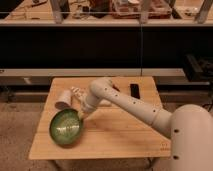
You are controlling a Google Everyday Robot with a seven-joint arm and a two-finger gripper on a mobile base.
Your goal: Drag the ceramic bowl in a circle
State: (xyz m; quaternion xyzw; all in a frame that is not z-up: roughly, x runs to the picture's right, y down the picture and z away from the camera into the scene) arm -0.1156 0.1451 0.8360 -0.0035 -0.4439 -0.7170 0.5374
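Note:
The ceramic bowl (65,127) is a large round glossy green bowl with a darker rim and pale streaks inside. It sits on the wooden table (120,135) near the front left corner. My white arm reaches in from the lower right across the table. My gripper (80,114) is at the bowl's upper right rim, at or just over the rim.
A small white cup (63,99) lies on its side just behind the bowl, near the table's left edge. A black flat object (135,90) lies at the back of the table. A glass railing and shelves stand beyond the table.

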